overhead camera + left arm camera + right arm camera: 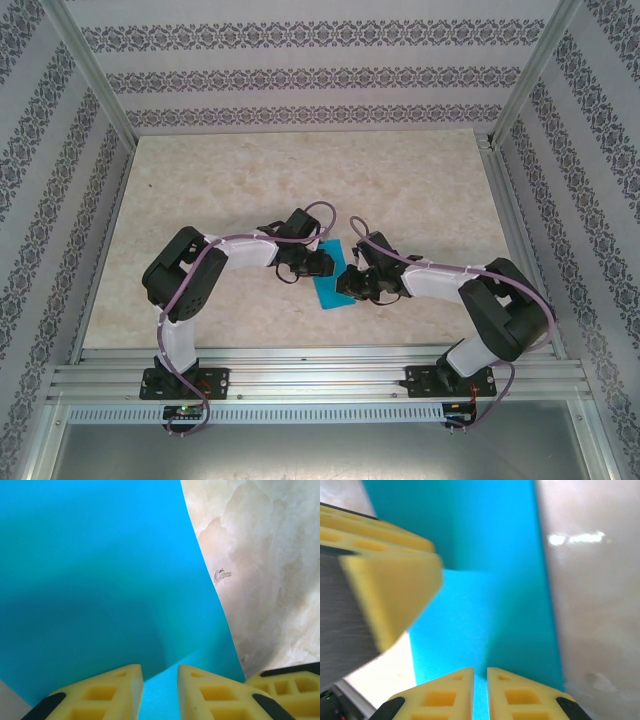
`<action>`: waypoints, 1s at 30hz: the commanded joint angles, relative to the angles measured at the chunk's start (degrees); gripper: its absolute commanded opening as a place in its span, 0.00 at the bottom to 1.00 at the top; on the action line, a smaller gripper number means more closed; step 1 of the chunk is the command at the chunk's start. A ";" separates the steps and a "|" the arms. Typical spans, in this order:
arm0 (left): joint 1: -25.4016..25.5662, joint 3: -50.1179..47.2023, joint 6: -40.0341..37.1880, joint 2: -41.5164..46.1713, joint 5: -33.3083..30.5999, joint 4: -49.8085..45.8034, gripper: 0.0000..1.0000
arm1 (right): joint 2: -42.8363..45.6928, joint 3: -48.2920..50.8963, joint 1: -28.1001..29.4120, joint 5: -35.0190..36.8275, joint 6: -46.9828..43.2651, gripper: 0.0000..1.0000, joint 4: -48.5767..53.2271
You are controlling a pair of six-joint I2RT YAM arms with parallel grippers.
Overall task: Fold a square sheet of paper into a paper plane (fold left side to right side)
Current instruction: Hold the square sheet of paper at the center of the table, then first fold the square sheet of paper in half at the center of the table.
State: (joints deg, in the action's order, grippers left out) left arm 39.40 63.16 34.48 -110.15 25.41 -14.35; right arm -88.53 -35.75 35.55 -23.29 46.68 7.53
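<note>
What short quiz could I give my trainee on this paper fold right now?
1. True or false: the paper lies between the left end effector and the right end effector.
2. The paper is: A) red, B) cyan, C) white.
3. Fill in: in the left wrist view, bare table shows on the paper's ____ side.
Key: 1 true; 2 B; 3 right.
</note>
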 commanded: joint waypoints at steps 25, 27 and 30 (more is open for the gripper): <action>-7.80 3.94 -6.47 -2.12 -3.91 -6.95 0.37 | -2.28 3.75 0.96 6.77 -0.57 0.12 7.55; -8.90 4.43 -6.87 -2.81 -3.62 -6.38 0.37 | -2.26 3.67 1.01 6.77 -0.62 0.12 7.71; -10.35 4.86 -6.80 -2.97 -3.01 -4.85 0.37 | -2.23 3.66 1.04 6.72 -0.73 0.12 7.87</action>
State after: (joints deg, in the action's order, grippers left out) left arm 32.34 66.63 30.02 -111.15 26.65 -19.66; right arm -88.77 -34.61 36.01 -21.45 46.83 7.09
